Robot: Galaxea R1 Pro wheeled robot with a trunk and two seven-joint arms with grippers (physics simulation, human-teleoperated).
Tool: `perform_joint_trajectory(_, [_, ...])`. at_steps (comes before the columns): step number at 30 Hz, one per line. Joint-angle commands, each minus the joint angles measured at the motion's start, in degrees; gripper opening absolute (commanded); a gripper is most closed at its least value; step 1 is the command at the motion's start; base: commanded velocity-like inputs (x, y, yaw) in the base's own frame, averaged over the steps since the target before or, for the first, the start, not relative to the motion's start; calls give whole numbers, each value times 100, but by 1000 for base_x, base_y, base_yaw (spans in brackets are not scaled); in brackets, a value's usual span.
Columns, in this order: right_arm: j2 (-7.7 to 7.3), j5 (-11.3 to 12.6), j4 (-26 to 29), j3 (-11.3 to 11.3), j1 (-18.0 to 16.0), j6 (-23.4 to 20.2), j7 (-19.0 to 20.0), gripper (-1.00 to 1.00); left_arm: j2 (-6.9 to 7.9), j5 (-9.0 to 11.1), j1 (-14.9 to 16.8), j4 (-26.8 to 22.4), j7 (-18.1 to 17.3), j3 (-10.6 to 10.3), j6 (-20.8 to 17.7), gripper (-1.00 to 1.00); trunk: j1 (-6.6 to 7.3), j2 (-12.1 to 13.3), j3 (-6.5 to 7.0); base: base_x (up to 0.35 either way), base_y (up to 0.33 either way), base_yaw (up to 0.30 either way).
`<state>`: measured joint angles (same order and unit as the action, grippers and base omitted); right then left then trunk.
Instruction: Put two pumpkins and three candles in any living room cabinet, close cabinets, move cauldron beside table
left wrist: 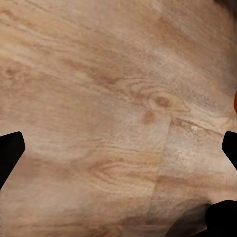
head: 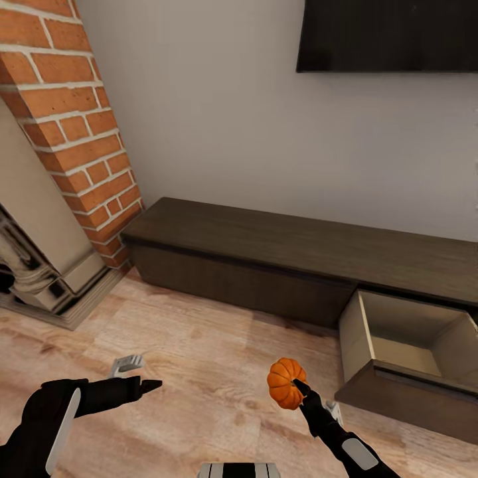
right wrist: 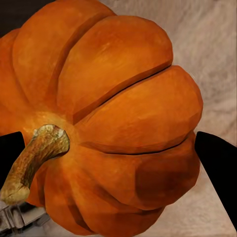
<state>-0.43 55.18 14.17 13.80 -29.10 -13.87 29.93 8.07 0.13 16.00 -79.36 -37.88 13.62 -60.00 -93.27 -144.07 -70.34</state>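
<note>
An orange ribbed pumpkin (head: 285,383) hangs above the wooden floor, held by my right gripper (head: 297,386), which is shut on it. In the right wrist view the pumpkin (right wrist: 113,113) sits between the black fingertips (right wrist: 217,163), its stem pointing sideways. The long low dark brown cabinet (head: 265,249) runs along the wall ahead. Its right drawer (head: 405,335) is pulled open, showing a pale wood interior with nothing in it, just right of and beyond the pumpkin. My left gripper (head: 149,385) hovers low over the floor at the left, open, with bare floorboards (left wrist: 118,118) between its fingers.
A brick chimney column (head: 73,119) and a fireplace surround (head: 40,265) stand at the left. A dark TV screen (head: 388,33) hangs on the white wall above the cabinet. Wooden floor (head: 199,358) stretches between me and the cabinet.
</note>
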Motion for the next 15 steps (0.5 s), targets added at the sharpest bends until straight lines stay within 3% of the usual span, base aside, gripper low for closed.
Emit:
perform_joint_trajectory(1, [-1,-7,-2,0,1,5,-4,-100,1,-3,0,0,-1,0,0,100,2,2,23,-46,0,0])
perform_joint_trajectory(10, [-1,-15,-2,0,1,7,3,-100,6,2,0,0,0,8,0,100,25,14,222,-192,27,0])
perform_joint_trajectory(15, [5,-29,-2,-6,1,19,-7,-100,4,5,0,0,0,9,0,100,38,20,333,-68,10,43])
